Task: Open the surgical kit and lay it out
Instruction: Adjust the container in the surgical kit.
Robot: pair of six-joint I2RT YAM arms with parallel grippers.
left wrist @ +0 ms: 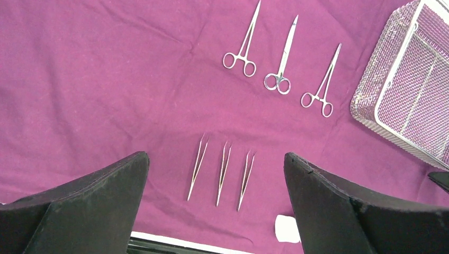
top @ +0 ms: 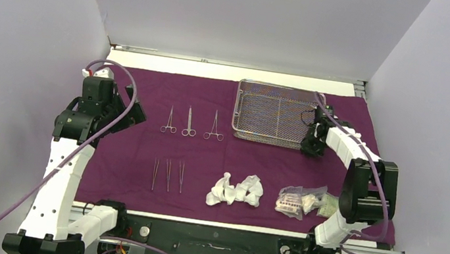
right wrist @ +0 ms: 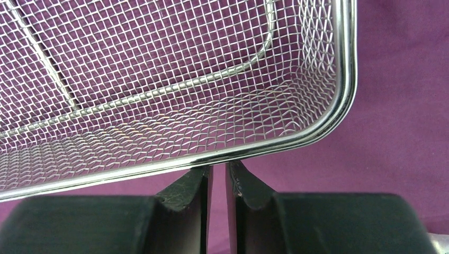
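Note:
The dark purple cloth (top: 139,155) lies spread flat over the table. On it are two steel forceps (top: 190,123) with a pair of scissors between them in a row, three tweezers (top: 168,175) below them, white gauze wads (top: 236,190) and clear plastic packets (top: 305,201). The silver wire-mesh tray (top: 236,109) stands empty at the back right. My left gripper (top: 130,108) is open and empty above the cloth's left part; its wrist view shows the forceps (left wrist: 280,58) and tweezers (left wrist: 222,172). My right gripper (top: 308,145) is at the tray's near right corner, its fingers nearly together, its tips (right wrist: 217,168) against the rim (right wrist: 265,147) with nothing seen between them.
White walls close in the table on three sides. A bare white strip (top: 230,72) runs behind the cloth. The black rail with the arm bases (top: 213,238) lies along the near edge. A gauze corner (left wrist: 287,228) shows by my left gripper's right finger.

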